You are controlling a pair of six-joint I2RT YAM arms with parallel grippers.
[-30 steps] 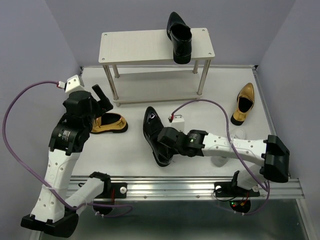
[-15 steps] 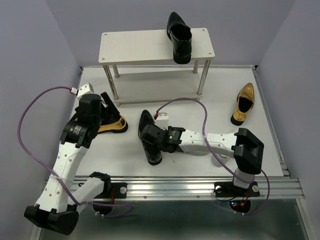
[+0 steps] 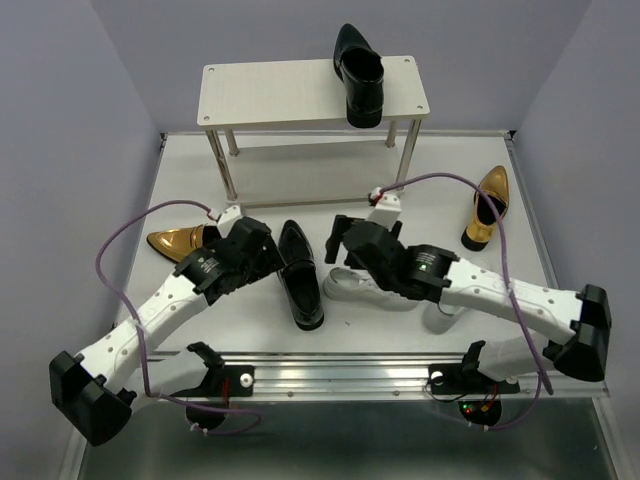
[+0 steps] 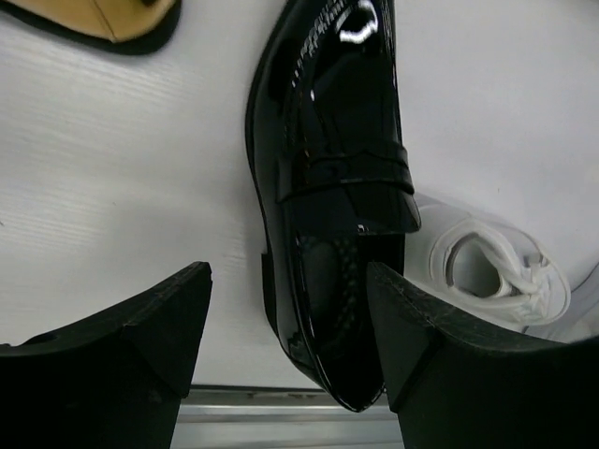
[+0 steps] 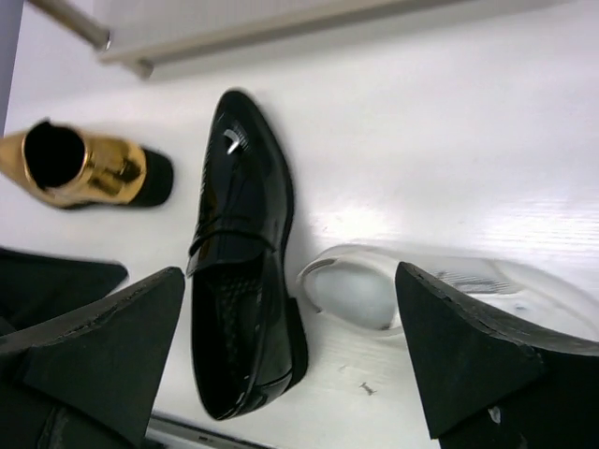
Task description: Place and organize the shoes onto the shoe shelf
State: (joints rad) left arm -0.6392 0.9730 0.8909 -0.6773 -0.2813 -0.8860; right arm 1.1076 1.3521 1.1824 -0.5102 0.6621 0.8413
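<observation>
Hovering over the table [image 3: 250, 325], the left gripper [image 4: 288, 281] held its jaws wide, one finger to each side of the heel end of a black shoe [image 4: 332, 187], touching nothing. This spacing suited a grasp across the shoe's width. The right gripper [image 5: 290, 276] was likewise spread wide and empty, above a white sneaker [image 5: 374, 290] lying just beside that black shoe. The shelf [image 3: 270, 95] stood at the far side and carried the matching black shoe [image 3: 358, 72] on the right of its top board. The free space beside it was therefore the probable destination. One gold loafer [image 3: 178, 241] lay at the left and the other gold loafer [image 3: 489, 205] at the right, both on the table. No brand, label or writing was legible.
</observation>
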